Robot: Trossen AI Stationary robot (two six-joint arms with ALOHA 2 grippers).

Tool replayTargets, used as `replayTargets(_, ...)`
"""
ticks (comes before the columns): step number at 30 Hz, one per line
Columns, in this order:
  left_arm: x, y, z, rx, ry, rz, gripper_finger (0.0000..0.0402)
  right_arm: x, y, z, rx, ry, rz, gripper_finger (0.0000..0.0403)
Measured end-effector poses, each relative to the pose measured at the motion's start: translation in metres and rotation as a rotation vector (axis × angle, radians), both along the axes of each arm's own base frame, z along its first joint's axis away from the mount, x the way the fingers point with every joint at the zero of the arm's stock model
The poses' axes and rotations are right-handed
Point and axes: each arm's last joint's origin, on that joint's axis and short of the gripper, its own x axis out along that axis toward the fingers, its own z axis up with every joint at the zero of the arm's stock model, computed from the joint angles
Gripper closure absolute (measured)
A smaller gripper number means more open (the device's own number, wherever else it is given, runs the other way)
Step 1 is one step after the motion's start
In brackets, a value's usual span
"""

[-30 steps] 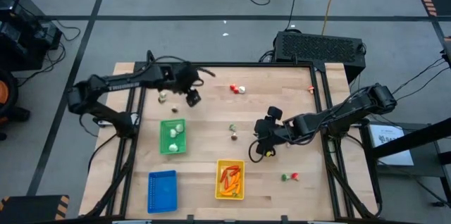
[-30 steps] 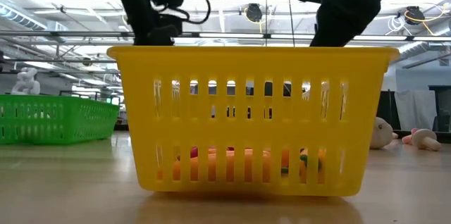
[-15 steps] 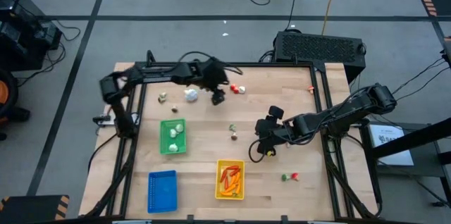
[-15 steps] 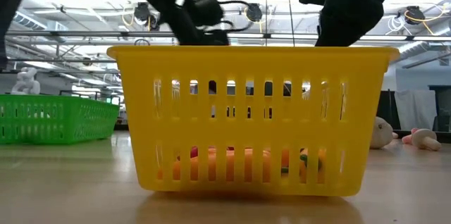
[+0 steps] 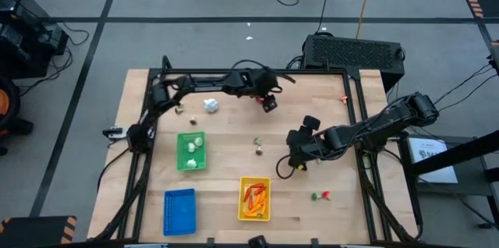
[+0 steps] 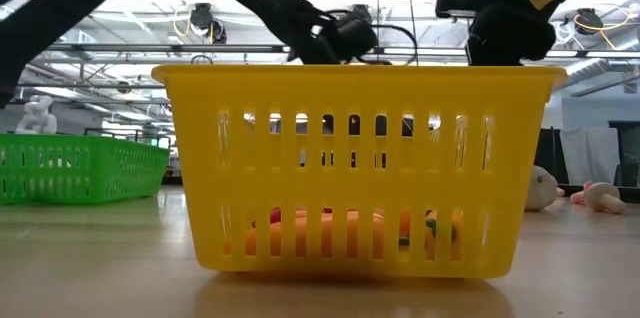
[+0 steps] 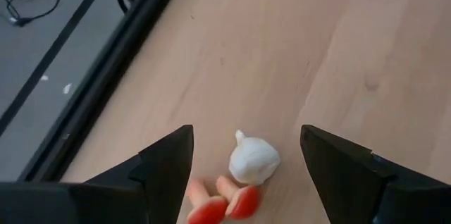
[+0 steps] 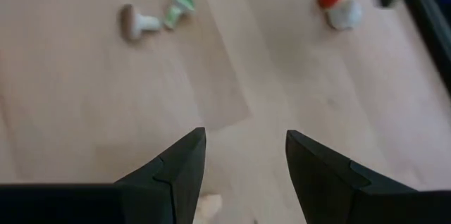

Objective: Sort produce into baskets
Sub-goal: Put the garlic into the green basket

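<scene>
left wrist view shows the left gripper (image 7: pixel 243 175) spread wide over a white bulb (image 7: pixel 254 163) touching red pieces (image 7: pixel 225 203) near the table's far edge; it should probably centre, drop straight, and pinch only the bulb.

Pale wooden table (image 5: pixel 226 201) with green basket (image 5: pixel 191 152), blue basket (image 5: pixel 179 211), yellow basket (image 5: pixel 254 199), scattered produce (image 5: pixel 210 105).
</scene>
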Motion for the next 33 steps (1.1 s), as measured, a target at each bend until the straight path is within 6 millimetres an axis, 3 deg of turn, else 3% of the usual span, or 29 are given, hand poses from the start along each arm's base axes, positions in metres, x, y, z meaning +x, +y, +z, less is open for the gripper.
replayTargets(8,0.010,0.003,-0.024,0.026,0.168,0.084,0.0133,-0.003,-0.001,-0.001,-0.032,0.010,-0.034,0.0216)
replayTargets(15,0.009,0.002,-0.025,0.022,0.196,0.039,0.0133,0.000,-0.001,0.000,-0.038,-0.021,-0.037,0.0216)
replayTargets(18,0.006,0.001,-0.014,0.028,0.188,0.007,0.0133,0.003,-0.004,0.002,-0.059,-0.044,-0.036,0.0216)
replayTargets(22,-0.003,0.000,0.023,0.059,0.139,0.000,0.0133,0.008,-0.020,0.004,-0.089,-0.051,-0.057,0.0216)
replayTargets(25,-0.019,0.002,0.049,0.073,0.145,0.003,0.0133,0.013,-0.040,0.006,-0.083,-0.070,-0.100,0.0216)
replayTargets(29,-0.066,0.011,0.076,0.086,0.229,0.068,0.0133,0.025,-0.082,0.009,0.096,-0.149,-0.134,0.0216)
replayTargets(33,-0.117,0.012,0.082,0.035,0.260,0.176,0.0133,0.033,-0.125,0.016,0.241,-0.336,-0.207,0.0216)
